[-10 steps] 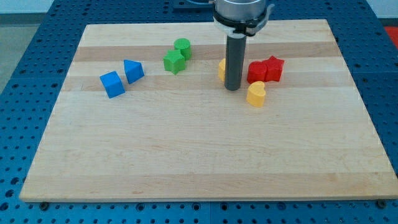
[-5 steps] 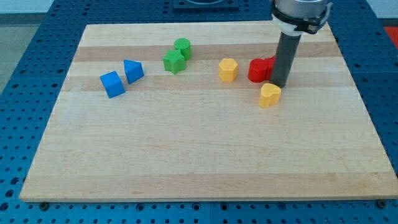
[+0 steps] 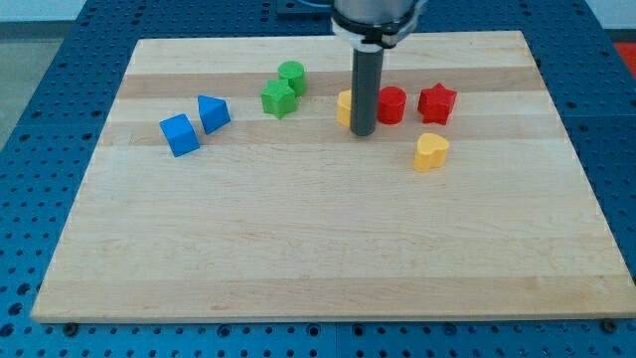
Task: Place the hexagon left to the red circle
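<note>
The yellow hexagon [image 3: 344,107] sits near the view's top middle, mostly hidden behind my rod. The red circle [image 3: 392,104] lies just to its right. My tip [image 3: 363,132] rests on the board between the two, in front of them and close to both. I cannot tell whether it touches either. A red star [image 3: 436,102] lies apart to the right of the red circle.
A yellow heart [image 3: 430,152] lies below the red star. A green circle [image 3: 291,76] and a green star [image 3: 278,97] sit left of the hexagon. Two blue blocks [image 3: 179,134] [image 3: 213,112] lie at the view's left. The wooden board [image 3: 318,249] stretches toward the view's bottom.
My rod swung right to the red blocks, then back left to between hexagon and circle. The red circle now lies left of its old spot, apart from the star. The heart slid right.
</note>
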### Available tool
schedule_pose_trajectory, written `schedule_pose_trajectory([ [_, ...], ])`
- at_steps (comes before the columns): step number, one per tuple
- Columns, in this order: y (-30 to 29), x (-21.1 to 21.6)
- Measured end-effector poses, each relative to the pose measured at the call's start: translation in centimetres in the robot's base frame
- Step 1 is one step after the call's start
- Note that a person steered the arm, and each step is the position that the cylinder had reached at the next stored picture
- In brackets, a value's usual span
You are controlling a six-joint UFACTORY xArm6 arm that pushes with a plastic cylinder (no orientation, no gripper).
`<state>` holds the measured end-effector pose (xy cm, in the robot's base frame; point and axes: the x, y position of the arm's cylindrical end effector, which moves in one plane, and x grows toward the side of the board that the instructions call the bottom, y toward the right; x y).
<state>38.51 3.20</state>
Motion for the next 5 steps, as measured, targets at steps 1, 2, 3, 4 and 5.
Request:
schedule_pose_trajectory([
  [1, -1.6, 0.0],
  [2, -2.0, 2.9],
  [3, -2.0, 8.0],
  [4, 0.0, 11.0],
  [5, 5.3, 11.4],
])
